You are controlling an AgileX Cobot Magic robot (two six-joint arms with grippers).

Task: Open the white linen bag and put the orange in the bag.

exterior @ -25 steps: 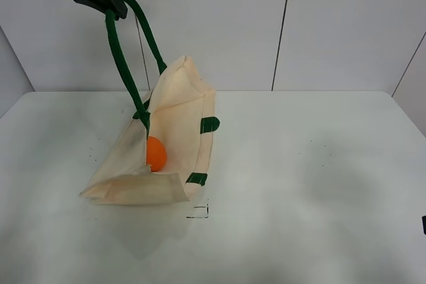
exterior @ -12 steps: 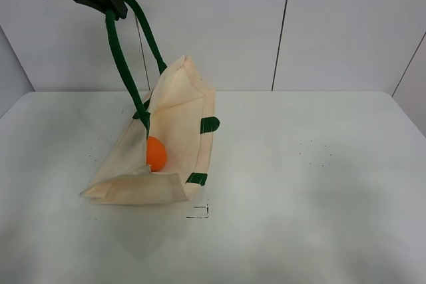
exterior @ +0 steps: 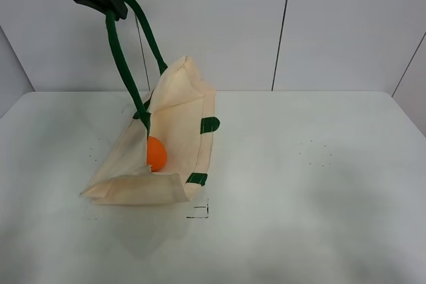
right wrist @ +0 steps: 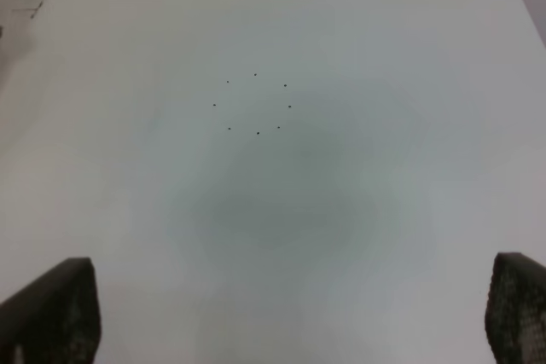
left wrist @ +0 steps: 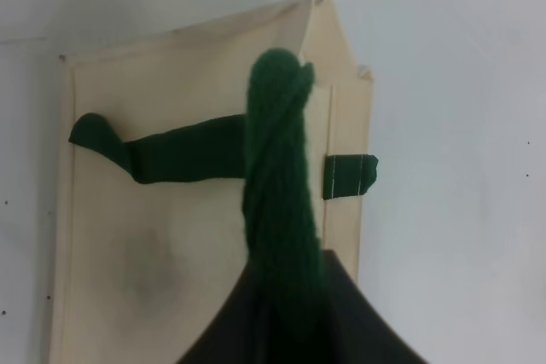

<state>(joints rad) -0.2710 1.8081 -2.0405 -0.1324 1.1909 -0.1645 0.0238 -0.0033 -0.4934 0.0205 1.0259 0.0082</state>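
Note:
The white linen bag [exterior: 174,121] stands half lifted on the table, left of the middle, its mouth held open. My left gripper [exterior: 106,1] is high at the top left, shut on the bag's dark green handle [exterior: 120,58]. The orange [exterior: 156,154] lies inside the bag's open mouth. In the left wrist view the twisted green handle [left wrist: 280,185] runs into the gripper, with the bag [left wrist: 188,236] below it. My right gripper [right wrist: 290,313] is open and empty over bare table; it is out of the exterior high view.
The white table [exterior: 306,184] stretches to the right of the bag. A small black square mark [exterior: 198,211] is drawn near the bag's front corner. Small black dots [right wrist: 256,104] mark the table under the right gripper. Grey wall panels stand behind.
A dark bit of the right arm at the lower right edge of the exterior view has gone out of view. The bag, the orange and the left gripper have not moved.

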